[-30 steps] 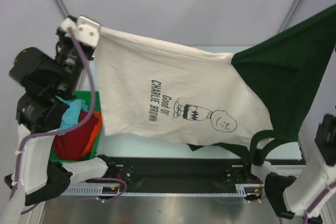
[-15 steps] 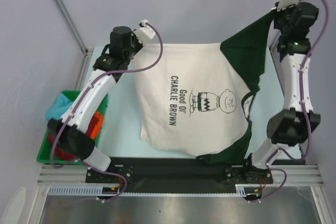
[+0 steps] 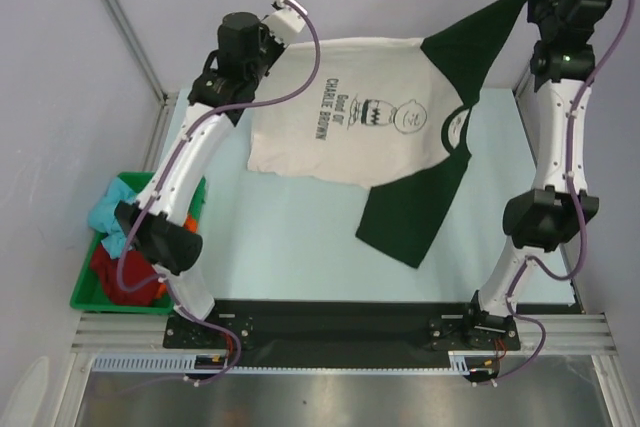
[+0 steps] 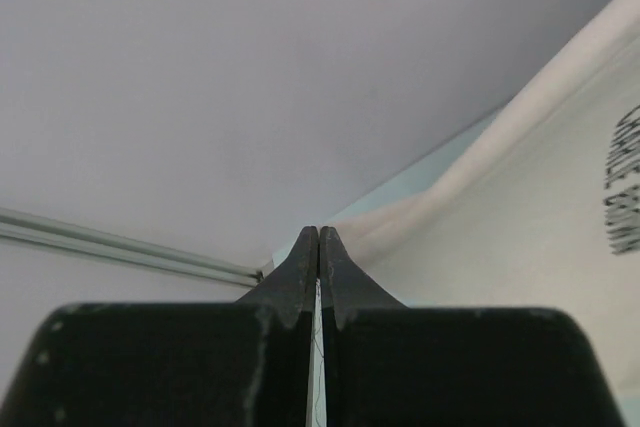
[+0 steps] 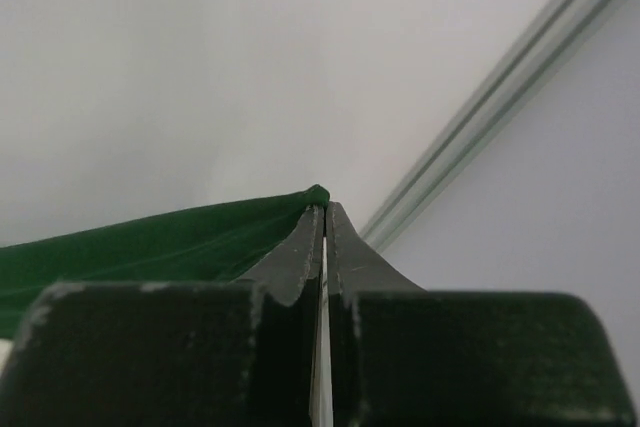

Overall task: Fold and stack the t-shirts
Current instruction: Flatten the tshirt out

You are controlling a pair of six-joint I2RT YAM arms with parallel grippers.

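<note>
Charlie Brown t-shirt held stretched above the far tabletop.
My left fingers clamp its cream edge, right fingers its green sleeve; uneven lowering could bunch it.

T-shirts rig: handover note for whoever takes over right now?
Left gripper: fingers shut on a corner of the cream shirt.
Right gripper: fingers shut on the dark green cloth at the shirt's other end; one garment or two, can't tell.
Cloth is stretched between the arms over the far part of the table. Other shirts sit bunched in the green bin.
Done: nothing folded or stacked.
Left: lay flat, fold, stack, then the bin shirts.
</note>
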